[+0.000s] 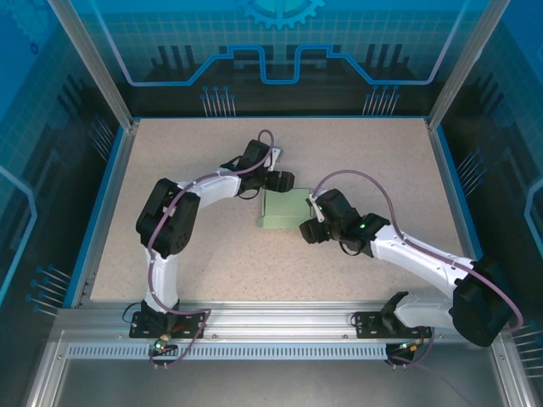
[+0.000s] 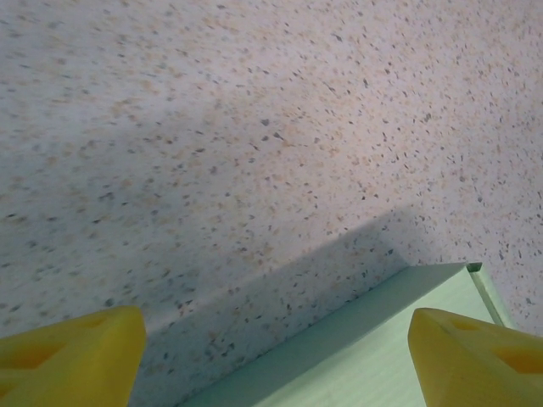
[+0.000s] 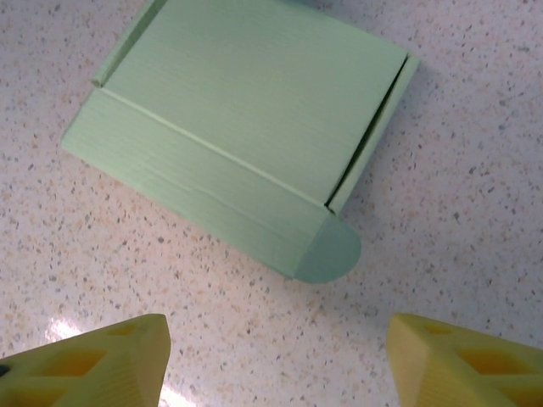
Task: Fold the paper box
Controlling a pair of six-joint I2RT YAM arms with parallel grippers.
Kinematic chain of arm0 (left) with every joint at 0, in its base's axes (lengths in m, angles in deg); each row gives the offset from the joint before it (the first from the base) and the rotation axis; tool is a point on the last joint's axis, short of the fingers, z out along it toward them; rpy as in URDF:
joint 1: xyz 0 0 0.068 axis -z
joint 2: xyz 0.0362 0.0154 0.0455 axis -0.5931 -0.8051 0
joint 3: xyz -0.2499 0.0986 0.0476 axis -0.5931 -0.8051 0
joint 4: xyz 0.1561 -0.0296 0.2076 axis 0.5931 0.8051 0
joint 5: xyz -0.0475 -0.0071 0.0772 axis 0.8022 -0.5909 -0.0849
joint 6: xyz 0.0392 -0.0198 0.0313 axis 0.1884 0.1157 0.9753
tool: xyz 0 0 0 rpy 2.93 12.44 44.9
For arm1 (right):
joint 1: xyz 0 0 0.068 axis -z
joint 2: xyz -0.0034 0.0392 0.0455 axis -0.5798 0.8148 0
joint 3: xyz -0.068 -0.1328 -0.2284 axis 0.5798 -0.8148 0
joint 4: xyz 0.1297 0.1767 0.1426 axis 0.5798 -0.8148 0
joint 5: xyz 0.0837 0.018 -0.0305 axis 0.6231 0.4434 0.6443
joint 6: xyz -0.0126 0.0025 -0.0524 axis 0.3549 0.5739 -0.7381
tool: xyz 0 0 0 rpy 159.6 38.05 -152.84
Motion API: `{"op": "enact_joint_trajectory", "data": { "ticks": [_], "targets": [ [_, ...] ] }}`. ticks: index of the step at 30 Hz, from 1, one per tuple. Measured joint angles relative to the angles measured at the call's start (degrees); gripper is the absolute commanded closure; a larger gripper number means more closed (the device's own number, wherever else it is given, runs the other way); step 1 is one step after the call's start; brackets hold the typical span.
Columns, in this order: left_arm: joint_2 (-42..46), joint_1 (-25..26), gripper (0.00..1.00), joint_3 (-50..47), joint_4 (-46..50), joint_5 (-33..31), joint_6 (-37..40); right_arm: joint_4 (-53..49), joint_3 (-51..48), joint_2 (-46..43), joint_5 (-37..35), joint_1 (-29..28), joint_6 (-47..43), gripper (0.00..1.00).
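- Parking the paper box [image 1: 282, 209] mid-table [image 1: 170, 153] looks deliberate. It's bracketed by both arms, with the left gripper [image 1: 276, 181] set at its far edge and the right gripper [image 1: 310, 229] at its near corner, so either end can be worked.
- The left jaws are spread wide and nothing is held. On the left wrist view, one corner and a top edge of the box are seen between the yellow fingertips [image 2: 72, 360], closer to the right-hand one. Whether that finger is actually touching the card can't be told.
- That spot is probably chosen as a backstop, so the box isn't shoved across the table when it gets pressed from the other side.
- The right jaws are partly open, and empty. The box is laid just ahead of the gap, apart from both fingers.
- The box is mostly closed up already: the lid panel is laid flat, one side flap is gapped a little, and a rounded tab [image 3: 333, 250] is left poking out at the corner nearest the right jaws.
- That tab is roughly lined up with the right gap, so tucking it in is probably the step in hand.
- Thin card like this is easily buckled or slid, so a gentle push is called for.
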Motion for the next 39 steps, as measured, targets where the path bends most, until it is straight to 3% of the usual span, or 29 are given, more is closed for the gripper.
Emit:
{"op": "enact_joint_trajectory", "data": {
  "ticks": [12,19,30,39],
  "targets": [
    [-1.49,0.00,0.21,1.68,7.56,7.30,1.88,-2.23,-1.60,0.00,9.53,-0.66,1.27,0.31],
    [1.05,0.00,0.22,-4.74,7.17,10.03,1.22,-0.11,-4.42,2.01,17.73,-0.26,2.19,0.31],
    [9.75,0.00,0.19,-18.51,2.16,12.44,-2.47,11.65,-11.69,5.44,32.98,12.55,7.10,0.37],
    [13.77,0.00,0.10,-23.80,0.33,10.82,-4.83,18.64,-10.93,13.11,36.20,15.56,9.33,0.45]
  ]
}}
